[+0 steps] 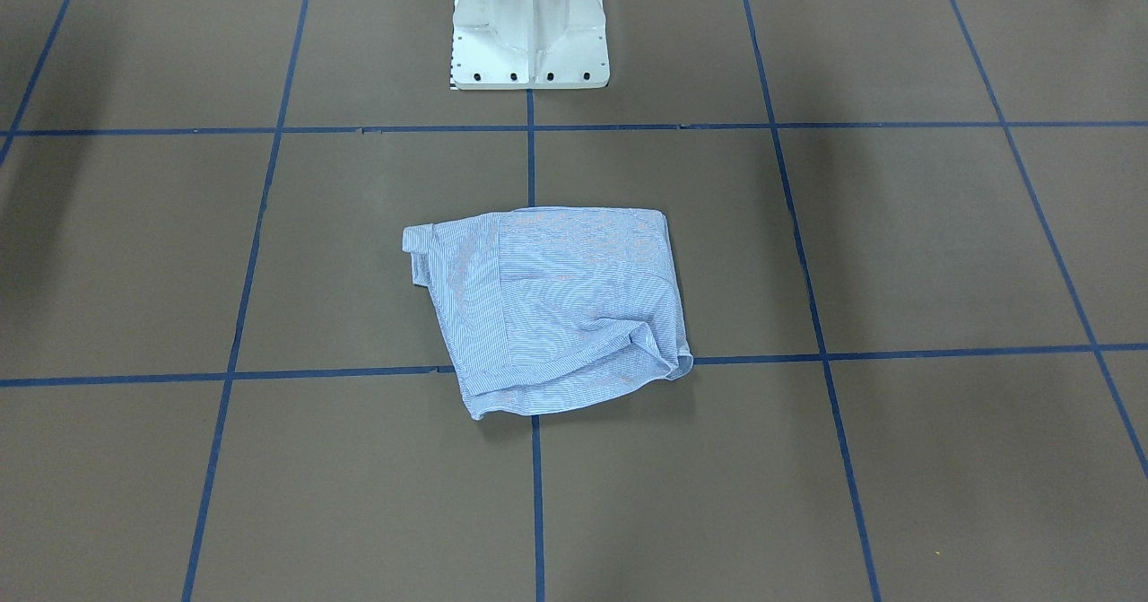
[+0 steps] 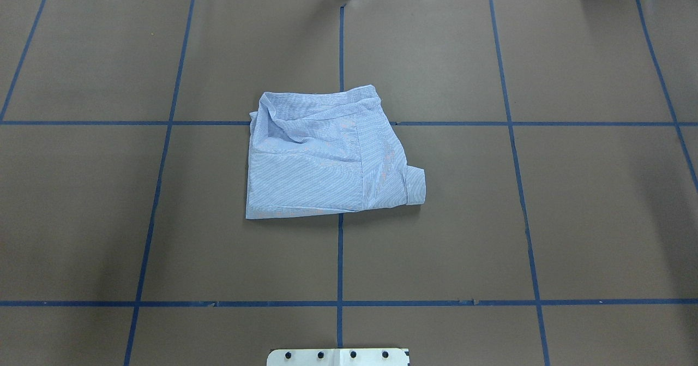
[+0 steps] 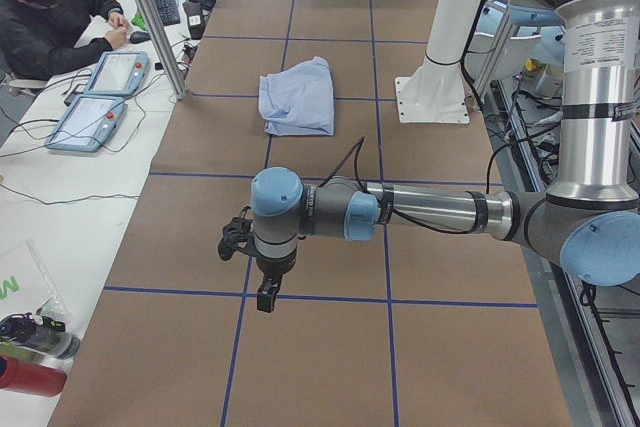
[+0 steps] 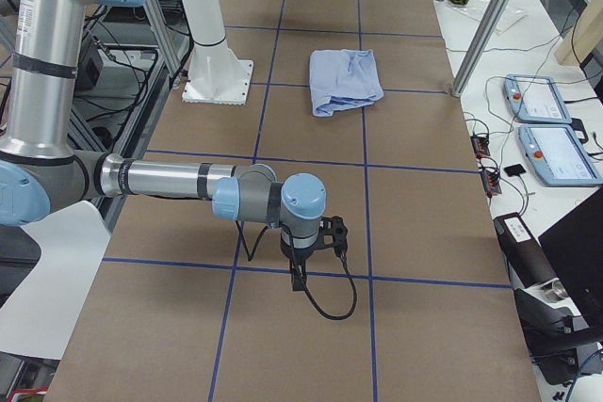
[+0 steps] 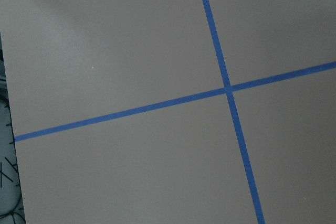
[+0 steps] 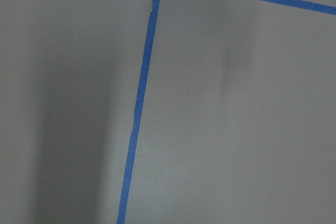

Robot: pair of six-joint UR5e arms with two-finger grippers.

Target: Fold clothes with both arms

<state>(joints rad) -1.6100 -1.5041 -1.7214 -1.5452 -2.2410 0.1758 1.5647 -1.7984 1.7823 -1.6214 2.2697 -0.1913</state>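
Shirt [image 2: 327, 161] folded, lying mid-table [image 2: 491, 219]. Left gripper [image 3: 266, 299] near left end, right gripper [image 4: 298, 281] near right end, both well apart from it; can't tell either claw's state.

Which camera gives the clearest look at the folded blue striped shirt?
The overhead exterior view: the shirt lies whole and large mid-frame, with folds and a cuff clear. The front-facing view shows it nearly as well; both side views show it small and far; the wrist views show only brown table and blue tape.

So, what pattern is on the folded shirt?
The shirt is light blue with fine white stripes; overhead view.
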